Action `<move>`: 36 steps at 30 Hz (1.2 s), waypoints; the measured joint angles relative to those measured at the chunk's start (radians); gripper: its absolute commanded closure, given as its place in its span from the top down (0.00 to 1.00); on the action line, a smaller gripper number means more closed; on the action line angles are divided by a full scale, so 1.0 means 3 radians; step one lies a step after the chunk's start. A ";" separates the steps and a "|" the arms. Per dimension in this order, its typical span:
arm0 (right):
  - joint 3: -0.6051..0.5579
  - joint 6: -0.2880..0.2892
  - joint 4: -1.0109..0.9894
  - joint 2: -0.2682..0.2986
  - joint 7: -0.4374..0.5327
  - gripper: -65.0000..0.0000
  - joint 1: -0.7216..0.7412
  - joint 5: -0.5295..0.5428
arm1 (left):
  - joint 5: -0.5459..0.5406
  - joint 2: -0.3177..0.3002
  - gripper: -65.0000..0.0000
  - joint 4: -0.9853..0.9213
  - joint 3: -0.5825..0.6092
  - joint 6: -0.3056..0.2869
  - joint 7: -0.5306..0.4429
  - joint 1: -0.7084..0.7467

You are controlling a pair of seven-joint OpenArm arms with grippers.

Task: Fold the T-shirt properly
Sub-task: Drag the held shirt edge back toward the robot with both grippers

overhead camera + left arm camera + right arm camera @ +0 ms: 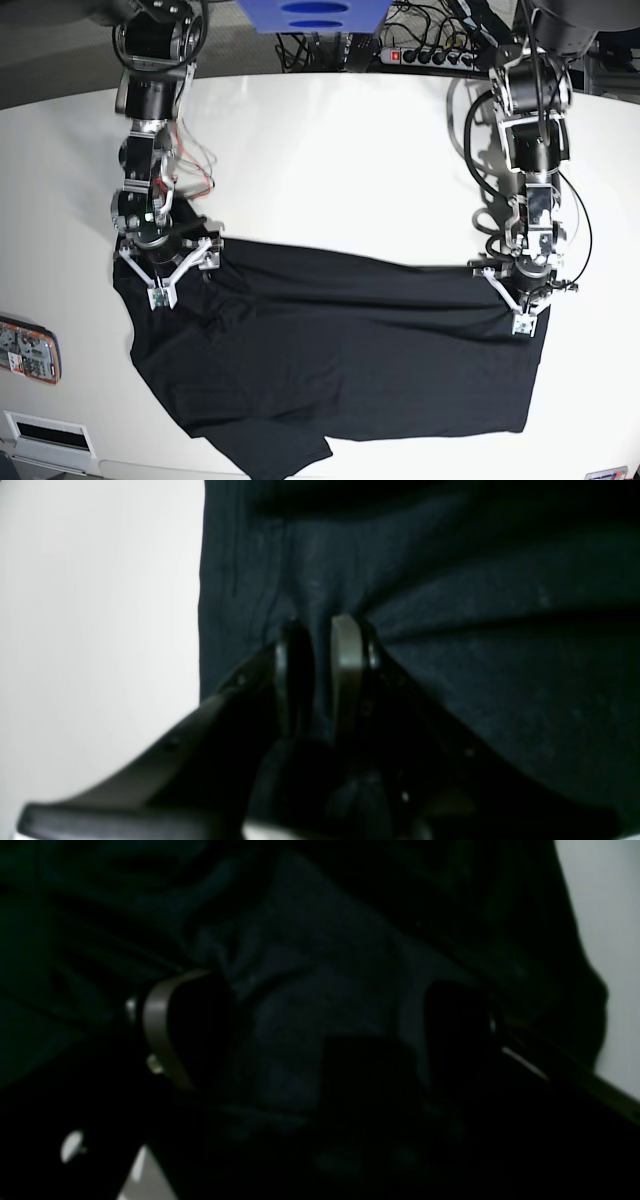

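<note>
The black T-shirt (330, 340) lies spread across the white table (330, 150), wrinkled, with its lower part reaching the front edge. My left gripper (322, 630) is at the shirt's edge on the right of the base view (527, 300). Its fingers stand close together with a fold of the black cloth (500, 655) pinched between them, and creases run out from the tips. My right gripper (315, 1035) is at the shirt's upper corner on the left of the base view (170, 265). Its fingers (160, 1030) stand wide apart with bunched cloth (320, 965) between them.
A power strip (430, 55) and cables lie at the table's back edge, beside a blue object (315, 15). A small printed card (28, 350) lies at the left edge. A white label plate (45, 432) sits at the front left.
</note>
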 measured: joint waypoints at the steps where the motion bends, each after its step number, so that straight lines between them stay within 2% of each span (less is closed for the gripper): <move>1: 0.0003 0.0001 0.0009 0.0005 0.0005 0.92 -0.0039 0.0043 | -0.0001 0.0001 0.18 0.0093 0.0000 -0.0008 0.0072 0.0046; 7: 0.0003 0.0022 0.0268 0.0011 0.0099 0.92 -0.0332 0.0075 | 0.0072 0.0052 0.18 0.0590 0.0001 0.0029 0.0402 0.0346; 14: -0.0009 0.0039 0.0647 -0.0013 -0.0211 0.92 -0.0478 -0.0067 | 0.0092 0.0064 0.18 0.0944 -0.0001 0.0067 0.0347 0.0701; 22: -0.0009 0.0025 0.0914 -0.0010 -0.0169 0.92 -0.0800 -0.0038 | 0.0122 0.0074 0.18 0.1265 -0.0003 0.0125 0.0233 0.1104; 24: -0.0009 0.0004 0.0916 -0.0004 -0.0015 0.92 -0.0898 0.0022 | 0.0025 0.0072 0.18 0.1439 -0.0009 0.0172 0.0174 0.1326; 28: 0.0000 -0.0008 0.0933 0.0018 0.0009 0.92 -0.1030 0.0275 | -0.0239 0.0062 0.18 0.1666 -0.0029 0.0178 0.0197 0.1582; 31: 0.0005 0.0005 0.1021 0.0036 0.0067 0.92 -0.1191 0.0426 | -0.0282 0.0055 0.18 0.1787 -0.0031 0.0181 0.0197 0.1740; 36: 0.0005 0.0004 0.1251 0.0036 0.0029 0.92 -0.1457 0.0453 | -0.0287 0.0083 0.18 0.1912 -0.0031 0.0205 0.0186 0.1914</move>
